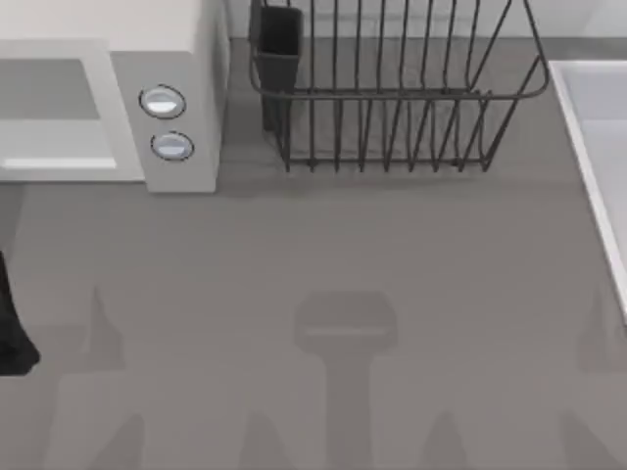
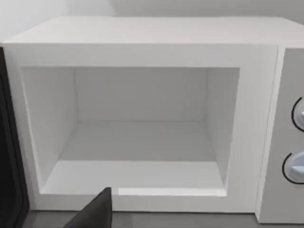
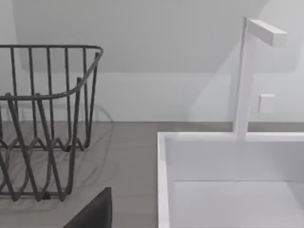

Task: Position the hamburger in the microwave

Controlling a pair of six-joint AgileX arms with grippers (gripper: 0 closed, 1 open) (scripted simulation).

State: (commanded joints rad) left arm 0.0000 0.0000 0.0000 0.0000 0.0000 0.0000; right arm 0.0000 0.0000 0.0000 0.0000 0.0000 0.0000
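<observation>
Hamburger, probably light and soft, should be held gently at its sides; the microwave [image 2: 142, 123] stood open, and I cannot tell either gripper's state.

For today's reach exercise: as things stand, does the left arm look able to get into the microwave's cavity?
Probably yes. The microwave stands open in front of the left wrist camera, its cavity bare, and nothing lies between. The left gripper sits just before the opening.
</observation>
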